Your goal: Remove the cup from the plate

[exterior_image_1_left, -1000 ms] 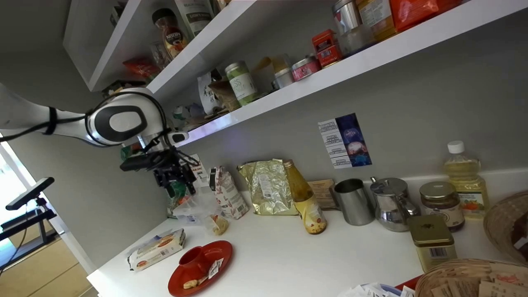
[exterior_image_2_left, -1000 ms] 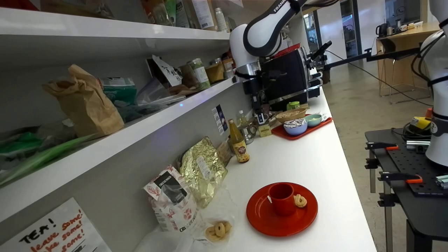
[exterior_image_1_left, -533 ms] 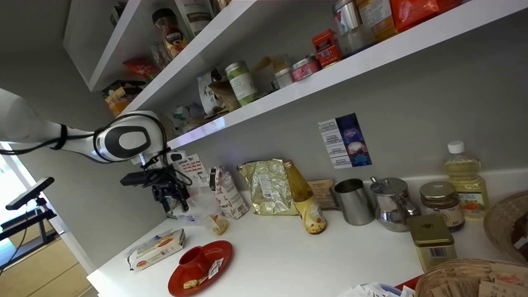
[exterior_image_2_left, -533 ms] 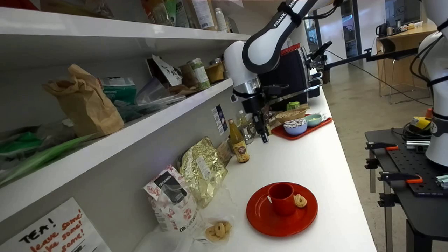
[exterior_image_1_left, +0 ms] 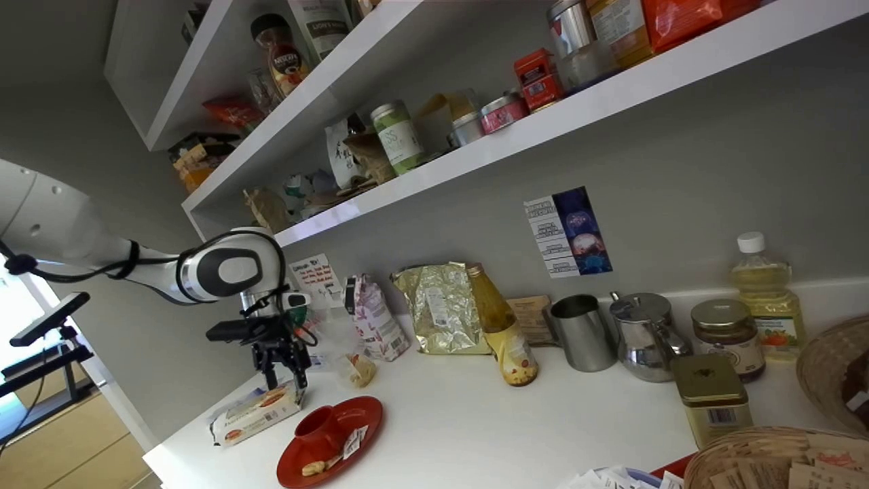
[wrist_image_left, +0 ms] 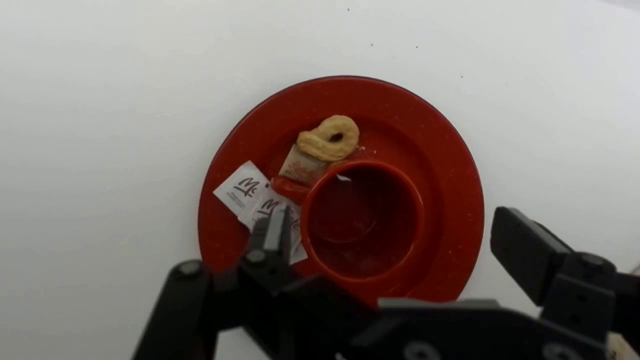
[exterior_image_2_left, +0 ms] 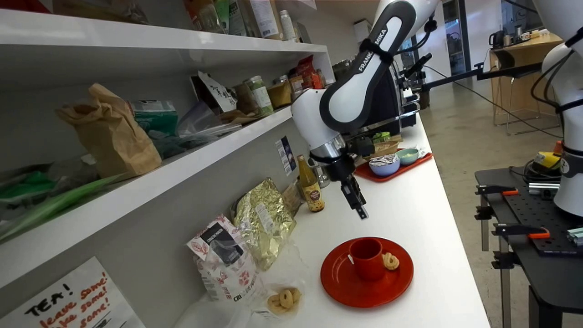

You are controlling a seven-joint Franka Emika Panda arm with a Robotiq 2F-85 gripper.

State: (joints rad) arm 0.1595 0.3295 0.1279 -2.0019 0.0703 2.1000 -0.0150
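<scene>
The red cup (exterior_image_1_left: pixel 324 435) stands upright on the round red plate (exterior_image_1_left: pixel 365 409) on the white counter. Both also show in an exterior view, the cup (exterior_image_2_left: pixel 370 266) near the middle of the plate (exterior_image_2_left: pixel 336 283). In the wrist view I look down into the cup (wrist_image_left: pixel 362 220); its handle (wrist_image_left: pixel 290 189) points left. A ring biscuit (wrist_image_left: pixel 330 140) and white packets (wrist_image_left: pixel 242 187) lie on the plate beside it. My gripper (exterior_image_1_left: pixel 286 382) is open and empty, in the air above the counter, apart from the cup. In the wrist view its fingers (wrist_image_left: pixel 527 252) stand wide apart, left and right of the cup.
A gold foil bag (exterior_image_2_left: pixel 266 223), a yellow bottle (exterior_image_2_left: pixel 312 187) and a paper bag (exterior_image_2_left: pixel 223 255) line the wall. A bag of ring biscuits (exterior_image_2_left: pixel 285 298) lies beside the plate. A long package (exterior_image_1_left: pixel 261 413) lies behind it. A shelf (exterior_image_2_left: pixel 196 171) juts out above the counter.
The arm has come down from shelf height and moved closer to the plate. The gripper is lower and stays open. The cup and plate have not moved.
</scene>
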